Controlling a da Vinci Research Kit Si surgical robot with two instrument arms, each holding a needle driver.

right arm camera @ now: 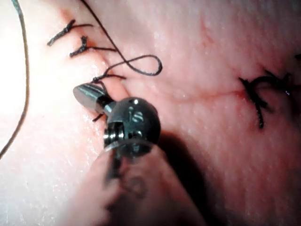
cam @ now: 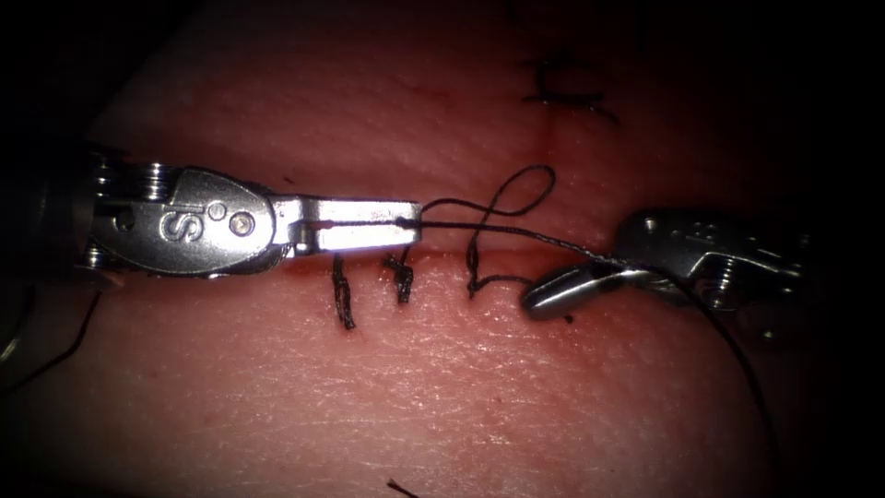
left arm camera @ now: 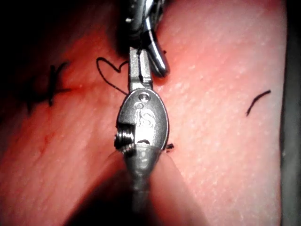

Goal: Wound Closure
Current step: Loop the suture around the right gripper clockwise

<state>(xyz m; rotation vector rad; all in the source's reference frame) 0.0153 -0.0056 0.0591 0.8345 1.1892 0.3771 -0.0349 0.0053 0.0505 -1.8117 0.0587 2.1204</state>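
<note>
Thread [cam: 498,198] held between left end effector [cam: 410,224] and right end effector [cam: 553,293].

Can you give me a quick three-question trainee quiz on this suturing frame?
1. True or false: the left tool has its jaws shut on the thread.
2. What does the thread do just above the cut, between the two tools? A) forms an open loop B) lies cut in two pieces C) wraps around the right tool
3. Fill in: the right tool has its tip resting on the ____, below the cut.

Key
1. True; it grips the thread at its jaw tips, over the cut.
2. A; the loop rises above the cut.
3. Tissue. Its jaws look shut; the thread runs past them, and whether they hold it is unclear. No needle can be made out.
</note>
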